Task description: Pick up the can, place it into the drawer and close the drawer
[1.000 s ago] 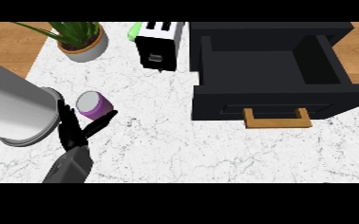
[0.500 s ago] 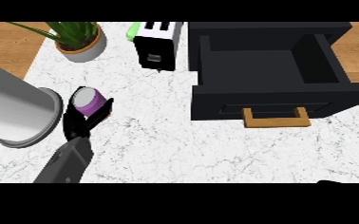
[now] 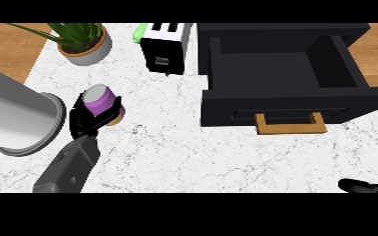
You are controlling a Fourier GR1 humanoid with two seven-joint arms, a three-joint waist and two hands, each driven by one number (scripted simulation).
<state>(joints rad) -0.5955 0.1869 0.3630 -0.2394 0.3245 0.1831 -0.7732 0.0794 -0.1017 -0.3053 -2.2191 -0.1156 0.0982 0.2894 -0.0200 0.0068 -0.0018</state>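
Observation:
The purple can (image 3: 98, 99) with a grey top is tilted at the left of the marble counter (image 3: 184, 155). My left hand (image 3: 87, 121) is curled round it from below and the left, hiding its lower side. The black drawer (image 3: 280, 75) stands pulled open at the right, nothing inside it, with a wooden handle (image 3: 289, 125) on its front. Only a small black part of my right hand (image 3: 359, 185) shows at the lower right corner, well away from the drawer's front.
A large grey metal pot (image 3: 22, 117) lies just left of the can. At the back stand a potted plant (image 3: 83, 47) and a black and white toaster (image 3: 166, 47). Open counter stretches between the can and the drawer.
My left hand has closed round the can and the can now sits higher and more tilted in it. My right hand has come into view at the lower right.

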